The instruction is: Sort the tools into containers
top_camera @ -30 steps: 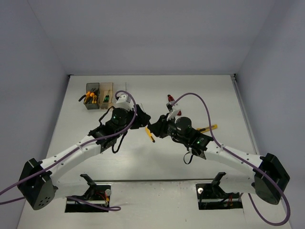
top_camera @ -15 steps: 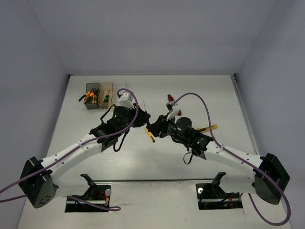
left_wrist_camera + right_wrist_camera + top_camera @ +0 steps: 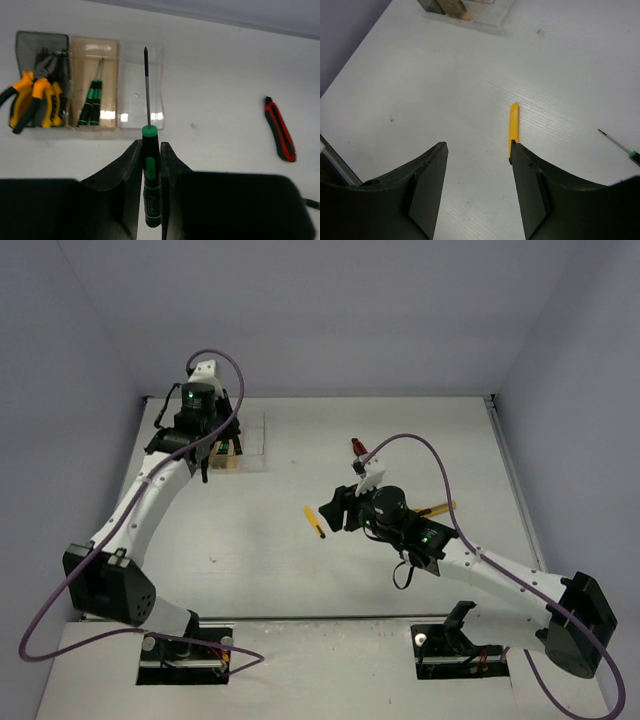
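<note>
My left gripper [image 3: 150,145] is shut on a black-and-green screwdriver [image 3: 151,175], shaft pointing at the clear bin [image 3: 142,85]. The amber bin [image 3: 95,82] holds two like screwdrivers. The smoky grey bin [image 3: 30,42] holds yellow-handled pliers [image 3: 35,97]. In the top view the left gripper [image 3: 205,458] hangs at the back left and covers most of the bins [image 3: 250,445]. My right gripper [image 3: 477,147] is open and empty well above the table, a yellow utility knife [image 3: 513,125] past its right finger. It is mid-table in the top view [image 3: 335,508], the knife [image 3: 315,523] to its left.
A red-and-black knife [image 3: 356,448] lies behind the right gripper and shows in the left wrist view [image 3: 280,129]. Another yellow tool [image 3: 437,508] sticks out beside the right arm. A thin screwdriver [image 3: 620,146] lies at the right wrist view's right edge.
My left arm has swung from mid-table to the back left, carrying the screwdriver over the bins. My right gripper has drawn back slightly to the right, off the yellow knife.
</note>
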Controlling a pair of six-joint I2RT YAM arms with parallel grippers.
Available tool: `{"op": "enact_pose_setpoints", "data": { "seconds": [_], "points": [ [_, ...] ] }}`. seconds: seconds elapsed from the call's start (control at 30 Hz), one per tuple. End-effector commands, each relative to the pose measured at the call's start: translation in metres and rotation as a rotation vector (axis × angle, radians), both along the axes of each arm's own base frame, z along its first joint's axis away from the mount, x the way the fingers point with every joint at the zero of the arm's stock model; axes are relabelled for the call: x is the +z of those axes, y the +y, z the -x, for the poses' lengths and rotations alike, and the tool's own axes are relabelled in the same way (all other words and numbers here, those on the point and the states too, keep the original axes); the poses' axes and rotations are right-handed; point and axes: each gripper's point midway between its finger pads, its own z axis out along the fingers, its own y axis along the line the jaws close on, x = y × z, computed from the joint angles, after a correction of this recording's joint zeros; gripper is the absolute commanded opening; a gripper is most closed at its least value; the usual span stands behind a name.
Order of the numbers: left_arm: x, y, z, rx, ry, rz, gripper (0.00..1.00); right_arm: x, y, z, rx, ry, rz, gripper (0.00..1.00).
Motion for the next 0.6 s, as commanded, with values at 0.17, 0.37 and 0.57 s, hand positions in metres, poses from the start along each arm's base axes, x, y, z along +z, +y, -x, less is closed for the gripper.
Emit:
{"op": "enact_pose_setpoints", "data": {
  "seconds": [0.17,0.37,0.57],
  "points": [
    [-0.035,0.058,-0.085,-0.065,0.150,-0.290,0.00,-0.003,-0.023,-0.012,-0.076,-0.037,0.079,0.52],
    [-0.069,0.071,-0.123,-0.050,0.195,-0.304,0.00,-0.015,-0.026,-0.009,-0.065,-0.007,0.105,0.52],
    [-0.117,0.081,-0.134,-0.018,0.275,-0.348,0.00,-0.022,-0.029,-0.011,-0.075,0.009,0.127,0.52]
  ]
}}
